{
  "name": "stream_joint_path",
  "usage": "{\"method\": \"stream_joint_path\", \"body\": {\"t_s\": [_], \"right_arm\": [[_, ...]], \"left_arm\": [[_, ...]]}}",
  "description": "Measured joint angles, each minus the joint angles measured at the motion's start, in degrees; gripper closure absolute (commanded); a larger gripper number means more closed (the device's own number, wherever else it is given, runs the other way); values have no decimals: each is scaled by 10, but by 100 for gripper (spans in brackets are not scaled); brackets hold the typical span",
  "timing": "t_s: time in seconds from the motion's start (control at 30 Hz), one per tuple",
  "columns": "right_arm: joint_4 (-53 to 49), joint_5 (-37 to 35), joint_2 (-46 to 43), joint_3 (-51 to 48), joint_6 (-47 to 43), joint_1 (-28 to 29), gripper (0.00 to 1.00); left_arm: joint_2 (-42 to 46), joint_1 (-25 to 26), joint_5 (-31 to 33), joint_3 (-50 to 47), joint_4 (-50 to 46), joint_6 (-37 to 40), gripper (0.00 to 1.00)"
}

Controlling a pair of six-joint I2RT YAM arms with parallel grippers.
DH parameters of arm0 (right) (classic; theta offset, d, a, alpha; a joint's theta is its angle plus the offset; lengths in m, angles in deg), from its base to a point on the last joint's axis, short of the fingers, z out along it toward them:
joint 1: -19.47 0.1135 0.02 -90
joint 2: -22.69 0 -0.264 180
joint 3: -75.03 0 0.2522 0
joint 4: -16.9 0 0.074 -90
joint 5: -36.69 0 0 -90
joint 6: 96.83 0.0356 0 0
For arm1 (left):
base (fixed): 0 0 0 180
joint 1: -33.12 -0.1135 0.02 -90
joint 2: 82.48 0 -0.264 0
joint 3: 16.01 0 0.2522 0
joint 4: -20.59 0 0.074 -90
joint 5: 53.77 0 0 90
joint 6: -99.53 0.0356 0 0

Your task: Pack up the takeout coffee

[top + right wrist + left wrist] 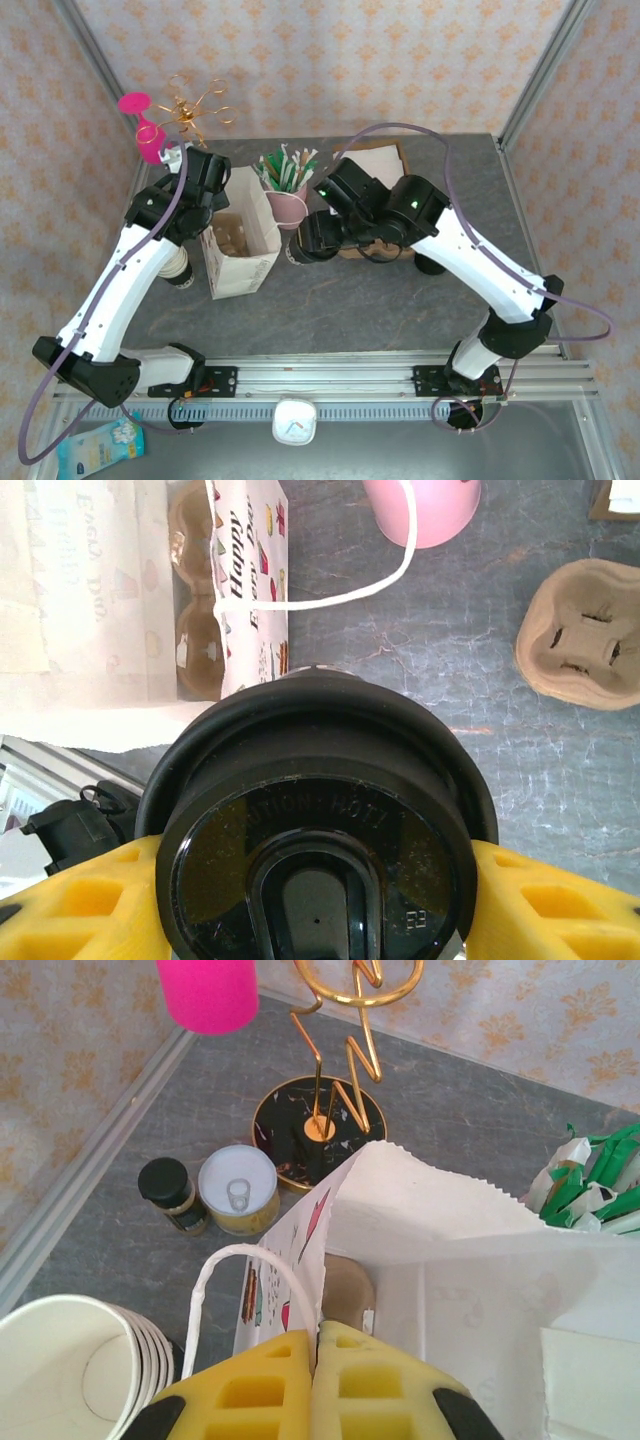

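The takeout coffee [315, 830] is held between the yellow fingers [540, 900] of my right gripper [310, 900]; its round black lid faces the wrist camera and hides the cup below. From above, the coffee [298, 253] hangs just right of the white paper bag [240, 250], with the right gripper [312, 238] shut on it. My left gripper [320, 1345] is shut on the top edge of the bag's side wall [440, 1230], next to the bag's white handle [215, 1280], and so holds the bag's mouth open. A brown cup carrier [348, 1285] lies inside the bag.
A stack of lidless cream cups [70, 1380] stands left of the bag. Behind it are a tin can [237, 1190], a dark bottle [170, 1192] and a gold wire stand [318, 1130]. A pink cup [420, 505] of green packets [590, 1185] and a second brown carrier [585, 630] sit right of the bag.
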State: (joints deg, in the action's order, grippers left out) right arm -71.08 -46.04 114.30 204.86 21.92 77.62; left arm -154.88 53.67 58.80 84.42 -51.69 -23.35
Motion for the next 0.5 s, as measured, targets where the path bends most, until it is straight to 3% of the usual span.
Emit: {"method": "stream_joint_path", "body": {"t_s": [0.5], "right_arm": [[0,0,19,78,-14,0,42]], "left_arm": [[-15,0,0,14,2,15,100]]}}
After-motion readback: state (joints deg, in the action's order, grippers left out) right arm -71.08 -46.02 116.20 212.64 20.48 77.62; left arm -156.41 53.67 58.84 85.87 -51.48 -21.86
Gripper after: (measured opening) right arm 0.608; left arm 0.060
